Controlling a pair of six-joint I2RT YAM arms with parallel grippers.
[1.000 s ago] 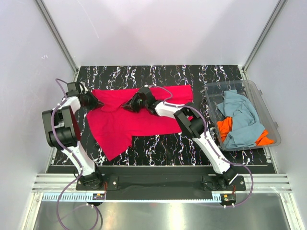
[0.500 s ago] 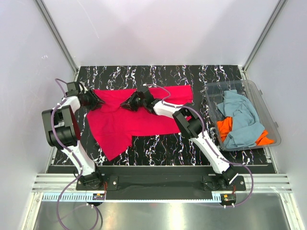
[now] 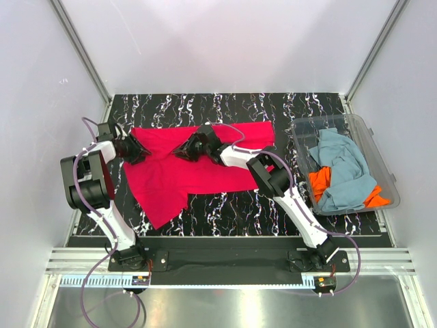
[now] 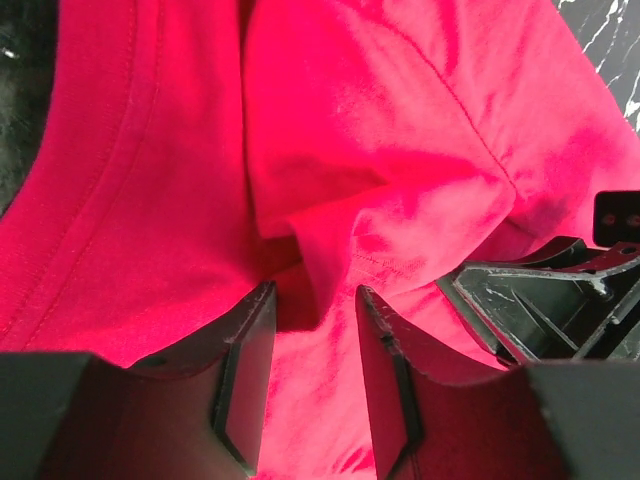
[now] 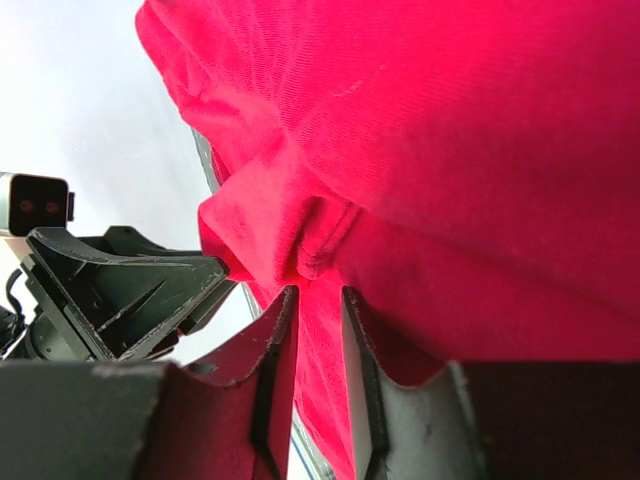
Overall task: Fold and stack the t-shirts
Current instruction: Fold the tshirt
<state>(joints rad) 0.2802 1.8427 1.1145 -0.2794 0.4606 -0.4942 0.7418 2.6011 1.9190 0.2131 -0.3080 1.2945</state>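
The crimson red t-shirt (image 3: 177, 174) lies spread on the black marbled table, one part trailing toward the front left. My left gripper (image 3: 138, 152) is low over its left part; in the left wrist view (image 4: 315, 295) the jaws stand apart with a raised fold of red cloth (image 4: 400, 150) at their tips. My right gripper (image 3: 183, 150) is at the shirt's upper middle; in the right wrist view (image 5: 318, 292) it is slightly open at a fold of the red cloth (image 5: 480, 150). The two grippers face each other closely. A grey-blue shirt (image 3: 345, 167) and an orange shirt (image 3: 318, 181) lie crumpled in the tub.
The clear plastic tub (image 3: 362, 121) stands at the table's right edge. White walls and aluminium posts enclose the table on three sides. Bare marbled table (image 3: 232, 205) shows in front of the red shirt.
My left gripper has shifted slightly down on the shirt. The right gripper and the shirt stay about where they were.
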